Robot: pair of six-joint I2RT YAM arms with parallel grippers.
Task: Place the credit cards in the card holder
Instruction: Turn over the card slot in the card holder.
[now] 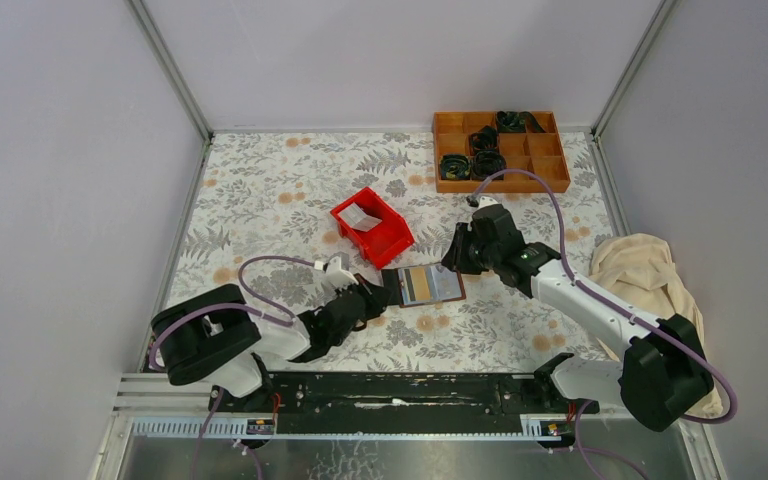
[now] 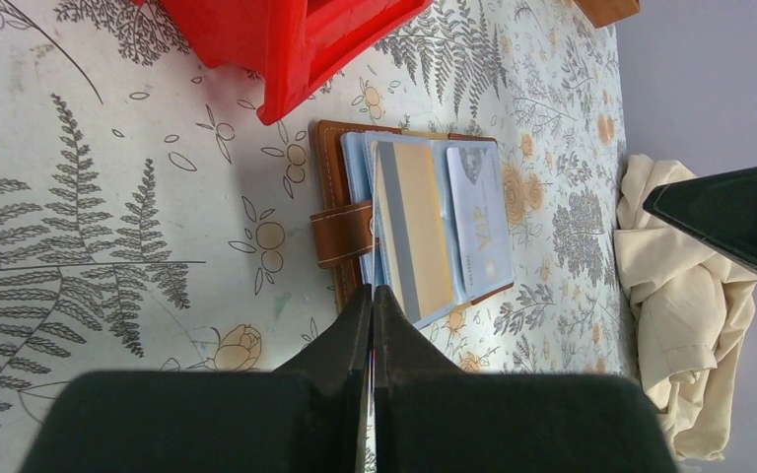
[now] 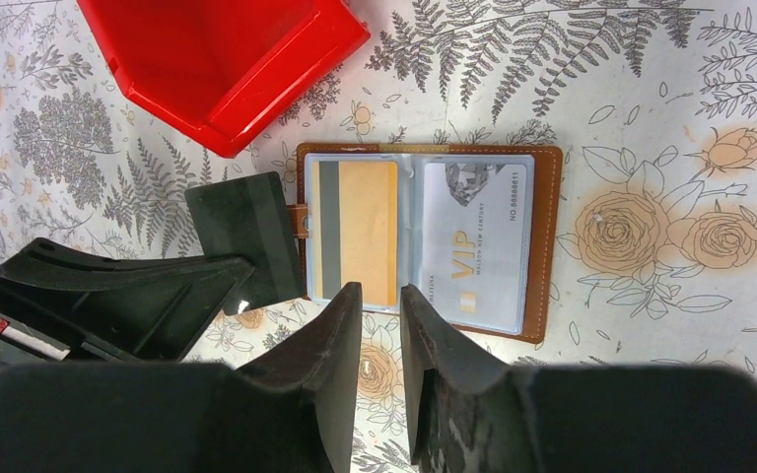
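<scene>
The card holder (image 1: 430,285) lies open on the floral table, brown leather rim (image 3: 549,236) around pale blue sleeves. A gold-tan credit card (image 3: 367,232) with a grey stripe sits on its left half, and a white credit card (image 3: 478,236) sits in its right sleeve. Both also show in the left wrist view: gold card (image 2: 422,227), white card (image 2: 478,217). My left gripper (image 2: 372,289) is shut at the holder's strap-side edge (image 2: 327,177), pinching a black card seen edge-on. My right gripper (image 3: 380,291) hovers over the holder's edge, slightly open with nothing between its fingers.
A red plastic bin (image 1: 372,225) holding a white item stands just behind the holder. An orange wooden compartment tray (image 1: 500,150) with black items sits at the back right. A cream cloth (image 1: 645,275) is bunched at the right edge. Walls enclose the table.
</scene>
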